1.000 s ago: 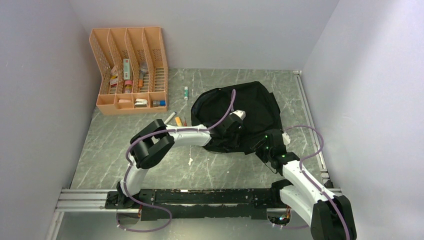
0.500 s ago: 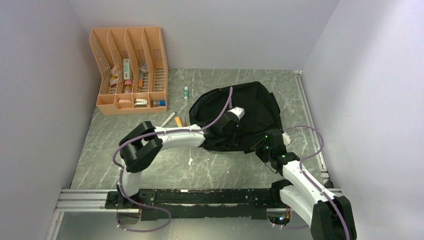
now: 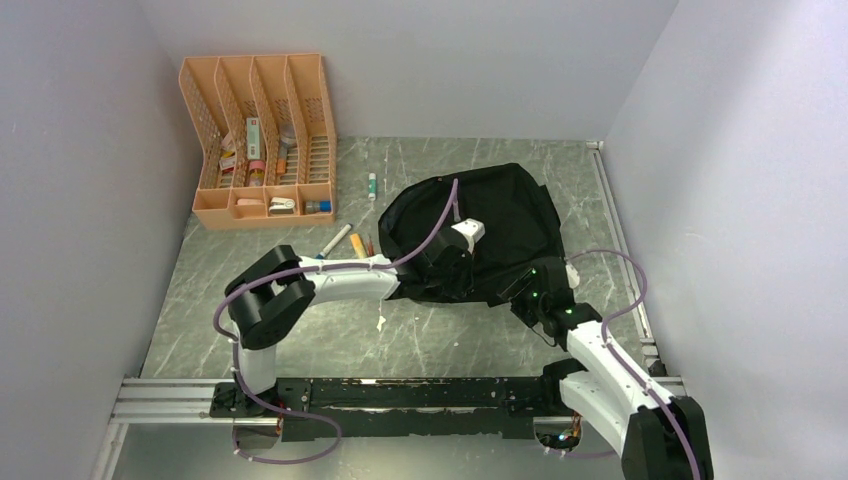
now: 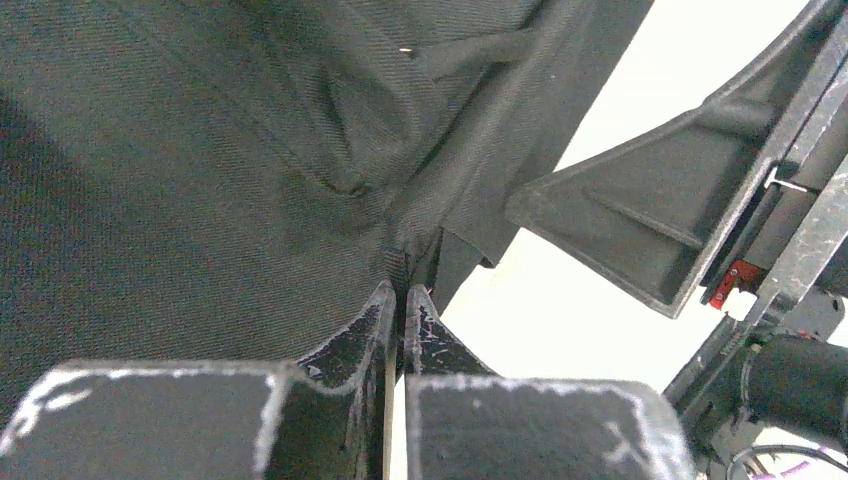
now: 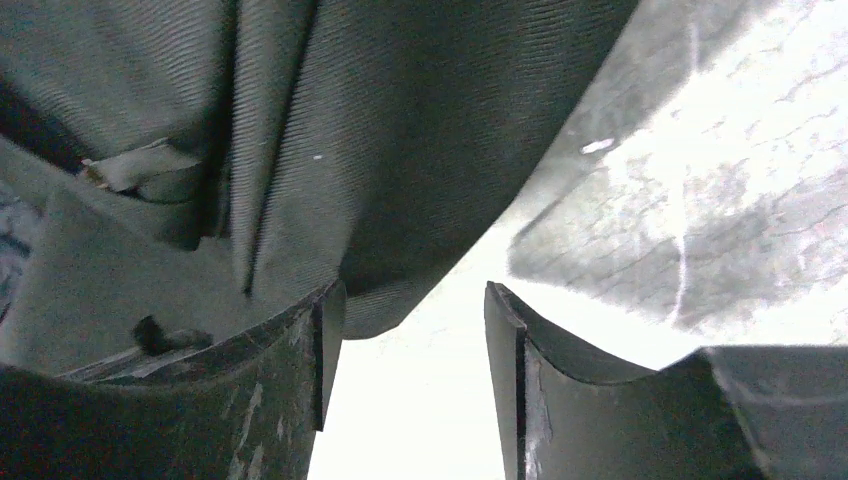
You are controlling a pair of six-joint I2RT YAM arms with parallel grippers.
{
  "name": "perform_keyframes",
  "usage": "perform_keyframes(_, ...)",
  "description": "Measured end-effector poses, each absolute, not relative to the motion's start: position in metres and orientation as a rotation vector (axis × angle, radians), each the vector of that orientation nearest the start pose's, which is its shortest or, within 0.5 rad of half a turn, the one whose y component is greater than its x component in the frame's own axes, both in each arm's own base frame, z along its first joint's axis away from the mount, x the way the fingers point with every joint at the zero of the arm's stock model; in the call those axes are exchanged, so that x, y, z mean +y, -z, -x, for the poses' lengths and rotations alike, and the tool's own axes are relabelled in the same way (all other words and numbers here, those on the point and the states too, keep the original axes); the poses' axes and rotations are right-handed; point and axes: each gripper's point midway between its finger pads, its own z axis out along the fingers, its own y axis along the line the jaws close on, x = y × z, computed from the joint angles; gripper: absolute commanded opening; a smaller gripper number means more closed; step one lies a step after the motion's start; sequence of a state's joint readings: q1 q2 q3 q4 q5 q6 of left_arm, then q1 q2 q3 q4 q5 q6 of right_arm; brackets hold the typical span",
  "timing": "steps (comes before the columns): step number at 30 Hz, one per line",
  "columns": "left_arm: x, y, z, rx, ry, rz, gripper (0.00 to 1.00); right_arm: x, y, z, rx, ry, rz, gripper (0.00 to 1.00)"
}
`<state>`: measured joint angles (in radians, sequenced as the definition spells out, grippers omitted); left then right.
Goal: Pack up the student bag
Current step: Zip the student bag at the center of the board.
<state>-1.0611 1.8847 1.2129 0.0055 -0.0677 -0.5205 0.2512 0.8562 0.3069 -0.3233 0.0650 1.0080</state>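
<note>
While your left jaws clench a fold of the large black soft fabric backpack [image 4: 200, 150] just ahead, your right jaws gape beside its hem; opening it likely means gripping there next.

No legible text anywhere. Coloured labels are seen on the small packs [image 3: 253, 135] standing in the orange desk organiser [image 3: 300, 95], but too small to be read from the top view. Only plain black weave of the student bag [image 4: 200, 160] is shown in both wrist views, nothing printed.
</note>
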Motion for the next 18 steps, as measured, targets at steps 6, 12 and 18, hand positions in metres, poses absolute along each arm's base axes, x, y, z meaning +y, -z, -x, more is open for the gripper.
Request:
perform_keyframes(6,-0.450,-0.088,-0.228,2.215,0.856,-0.676,0.05,0.093,-0.062,-0.220,2.285,-0.587,-0.939,0.63)
perform_keyframes(12,-0.453,-0.098,-0.221,2.162,0.929,-0.716,0.05,0.105,-0.085,-0.219,2.225,-0.725,-1.005,0.66)
perform_keyframes(18,-0.454,-0.104,-0.216,2.131,0.970,-0.736,0.05,0.116,-0.075,-0.216,2.257,-0.796,-1.129,0.67)
